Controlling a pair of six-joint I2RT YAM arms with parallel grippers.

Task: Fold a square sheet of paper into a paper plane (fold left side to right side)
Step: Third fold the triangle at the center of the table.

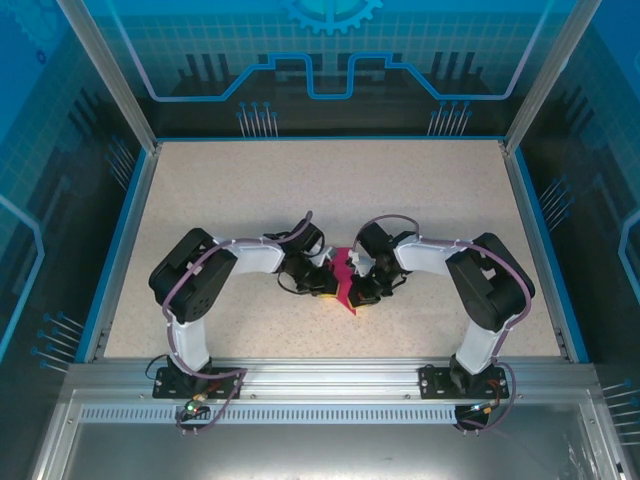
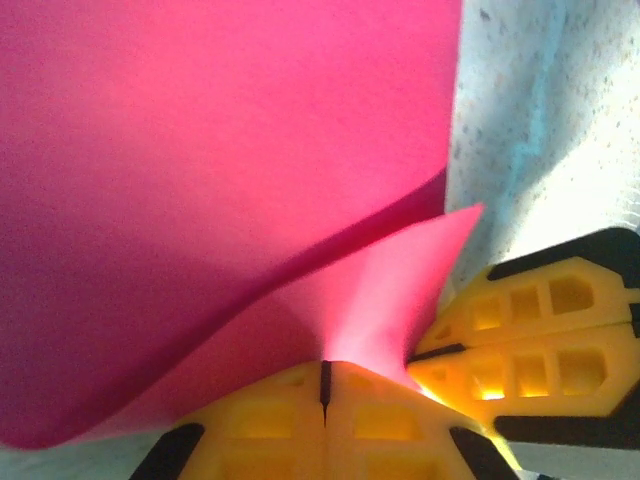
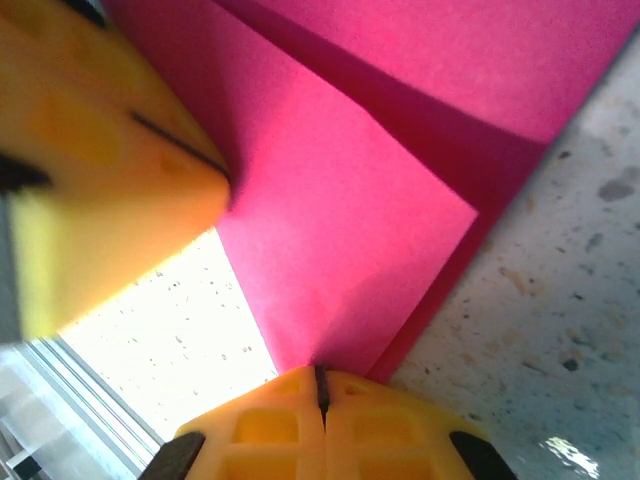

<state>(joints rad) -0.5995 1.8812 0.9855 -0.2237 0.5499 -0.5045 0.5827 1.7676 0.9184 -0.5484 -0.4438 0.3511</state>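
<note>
As both clamp its edge, left gripper (image 2: pixel 325 375), right gripper (image 3: pixel 320 378) closed on pink paper (image 2: pixel 200 150).

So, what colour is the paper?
Plain magenta-pink; the paper shows best in the left wrist view.

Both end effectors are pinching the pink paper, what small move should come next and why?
Probably draw the left end effector slightly away from the right end effector to square the layers: both are shut on the pink paper, the fold bows loosely, and the top flap stops short of the layer beneath.
</note>
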